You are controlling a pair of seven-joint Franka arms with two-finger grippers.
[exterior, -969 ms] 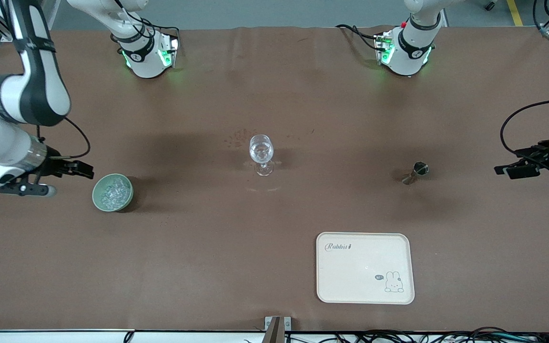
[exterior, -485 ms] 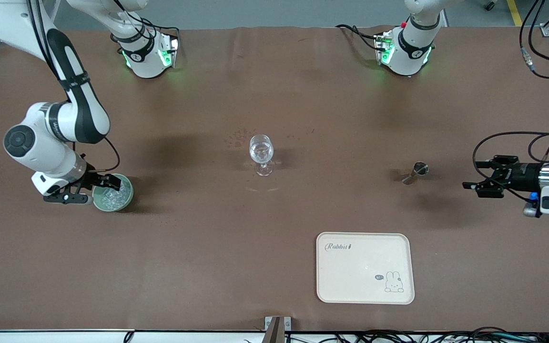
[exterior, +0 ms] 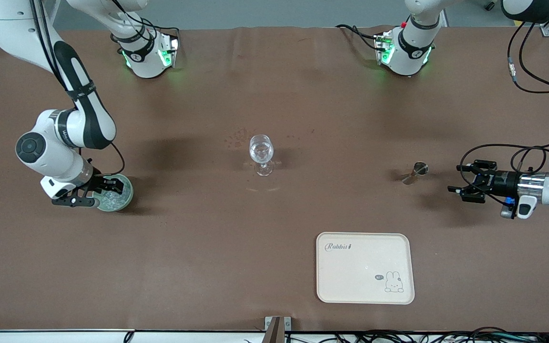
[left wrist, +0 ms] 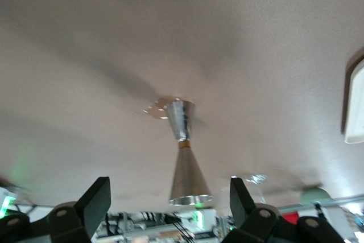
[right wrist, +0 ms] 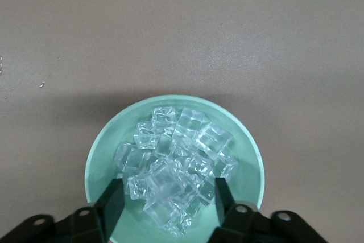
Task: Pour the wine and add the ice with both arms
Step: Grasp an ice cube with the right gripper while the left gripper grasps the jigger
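The right hand (exterior: 107, 186) hangs over the green bowl (exterior: 121, 196), which sits on the brown table (exterior: 208, 238) toward the right arm's end. Its fingers (right wrist: 114, 206) are spread apart and reach down inside the bowl's rim, one on each side of the topmost chunk of the ice (right wrist: 173, 166) — whether they press on it cannot be told. The ice lies heaped in the bowl, clear and glassy, filling most of it.

The left hand (exterior: 460, 182) is low over the table toward the left arm's end, tilted about halfway between straight down and level and pointing at the metal jigger (exterior: 415, 172). Its fingers (left wrist: 94, 200) are wide apart and hold nothing; the jigger stands upright just ahead of them, apart from both. In the left wrist view the jigger (left wrist: 183, 152) shows as two cones joined at a narrow waist, centred between the two fingers.

A stemmed glass (exterior: 261, 153) stands upright near the middle of the table, between the bowl and the jigger and well apart from each. A cream tray (exterior: 365, 286) printed with a rabbit lies nearer to the front camera than the jigger — bare of other things.
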